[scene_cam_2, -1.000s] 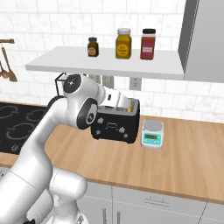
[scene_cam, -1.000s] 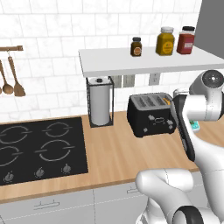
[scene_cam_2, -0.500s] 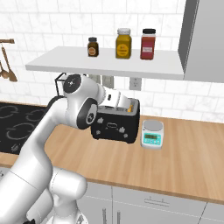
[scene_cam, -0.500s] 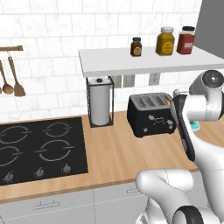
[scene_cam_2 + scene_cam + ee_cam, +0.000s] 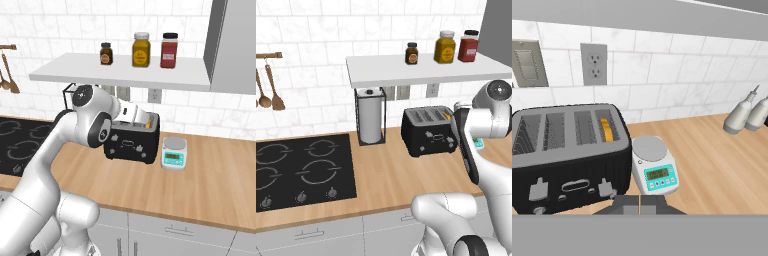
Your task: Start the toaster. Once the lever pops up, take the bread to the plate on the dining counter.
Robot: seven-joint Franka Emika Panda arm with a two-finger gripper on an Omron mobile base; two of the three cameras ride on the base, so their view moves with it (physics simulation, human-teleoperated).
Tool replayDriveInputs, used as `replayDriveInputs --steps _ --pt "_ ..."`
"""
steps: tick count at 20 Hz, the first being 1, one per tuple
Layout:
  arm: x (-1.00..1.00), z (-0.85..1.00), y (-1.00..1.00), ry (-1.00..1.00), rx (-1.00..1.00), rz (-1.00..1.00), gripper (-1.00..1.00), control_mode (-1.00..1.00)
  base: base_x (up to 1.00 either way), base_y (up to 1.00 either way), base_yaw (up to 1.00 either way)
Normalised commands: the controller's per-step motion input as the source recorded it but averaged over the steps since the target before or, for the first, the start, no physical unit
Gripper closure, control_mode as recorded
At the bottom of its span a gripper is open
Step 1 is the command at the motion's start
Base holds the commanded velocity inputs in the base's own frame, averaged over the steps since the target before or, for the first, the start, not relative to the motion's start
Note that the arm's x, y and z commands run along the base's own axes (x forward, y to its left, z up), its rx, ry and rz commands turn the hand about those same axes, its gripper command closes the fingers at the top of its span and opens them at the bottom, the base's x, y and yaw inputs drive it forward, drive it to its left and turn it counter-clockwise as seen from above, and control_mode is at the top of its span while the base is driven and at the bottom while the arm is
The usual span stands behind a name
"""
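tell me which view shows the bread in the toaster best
The hand view: it looks down into the toaster, where the bread sits in the rightmost slot. The left base view shows only a small orange sliver; in the right base view the arm covers most of the toaster top, leaving a tiny edge.

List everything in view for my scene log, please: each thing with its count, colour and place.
toaster: 1, black, wood counter by the wall
bread: 1, tan-orange, in the toaster's right-most slot
kitchen scale: 1, white and teal, right of the toaster
paper towel roll: 1, white in a black holder, left of the toaster
stove top: 1, black, left end of the counter
jars: 3, brown, yellow, red, on the white shelf
wooden spoons: 2, brown, hanging on the wall rail
shakers: 2, grey, on the counter far right
gripper: 1, dark, shut, in front of the toaster
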Motion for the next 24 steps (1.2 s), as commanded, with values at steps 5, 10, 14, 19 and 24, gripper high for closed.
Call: replayDriveInputs --steps 5,10,14,19,24 --pt "0.0 0.0 0.0 0.0 0.0 0.0 1.0 -1.0 0.0 0.0 0.0" --pt "0.0 0.0 0.0 0.0 0.0 0.0 1.0 -1.0 0.0 0.0 0.0" --pt "0.0 0.0 0.0 0.0 0.0 0.0 1.0 -1.0 0.0 0.0 0.0" --pt "0.0 0.0 0.0 0.0 0.0 0.0 1.0 -1.0 0.0 0.0 0.0" --pt "0.0 0.0 0.0 0.0 0.0 0.0 1.0 -1.0 0.0 0.0 0.0"
